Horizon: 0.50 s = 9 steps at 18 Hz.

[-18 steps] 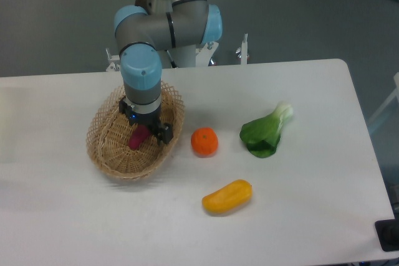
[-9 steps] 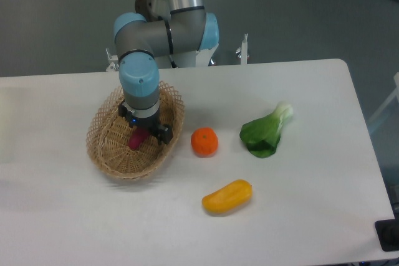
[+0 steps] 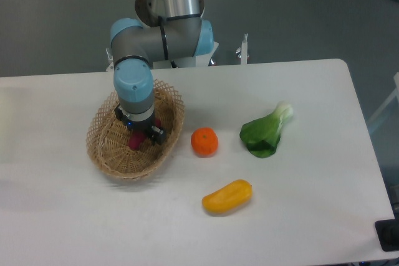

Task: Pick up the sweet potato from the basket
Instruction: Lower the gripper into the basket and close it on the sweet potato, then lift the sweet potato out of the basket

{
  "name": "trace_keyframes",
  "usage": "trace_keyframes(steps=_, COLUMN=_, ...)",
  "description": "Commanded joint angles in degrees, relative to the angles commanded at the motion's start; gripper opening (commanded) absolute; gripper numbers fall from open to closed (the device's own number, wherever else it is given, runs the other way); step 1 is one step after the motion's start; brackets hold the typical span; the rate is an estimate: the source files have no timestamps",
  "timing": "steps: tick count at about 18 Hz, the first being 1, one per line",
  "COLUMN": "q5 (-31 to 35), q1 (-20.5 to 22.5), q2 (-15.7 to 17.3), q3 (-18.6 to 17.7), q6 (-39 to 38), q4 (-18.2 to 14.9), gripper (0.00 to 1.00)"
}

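The arm reaches down into the wicker basket [image 3: 118,157] at the left of the white bench [image 3: 299,216]. Its tool [image 3: 141,137] sits over the magenta sweet potato [image 3: 134,141], which shows only in slivers beneath it; the fingers are still mostly open, though the wrist hides their tips. On the bench to the right lie an orange [image 3: 204,141], a bok choy [image 3: 267,131] and a yellow-orange oblong fruit [image 3: 227,195].

Sweet potato [image 3: 134,139] mostly behind the claw [image 3: 142,135]; fingertips unseen

Tan basket [image 3: 103,147], magenta sweet potato [image 3: 134,141] — orange [image 3: 204,142], green bok choy [image 3: 262,134].
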Motion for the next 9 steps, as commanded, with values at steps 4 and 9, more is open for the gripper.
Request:
trace_keyframes(steps=4, q5=-0.09, q1=0.00, q2=0.27, q3=0.35, q6=0.09, q4=-0.18, gripper=0.18)
trace_keyframes(steps=9, q5=-0.18, q1=0.26, q2=1.84, q3=1.23, q6=0.26, q4=-1.23, gripper=0.17)
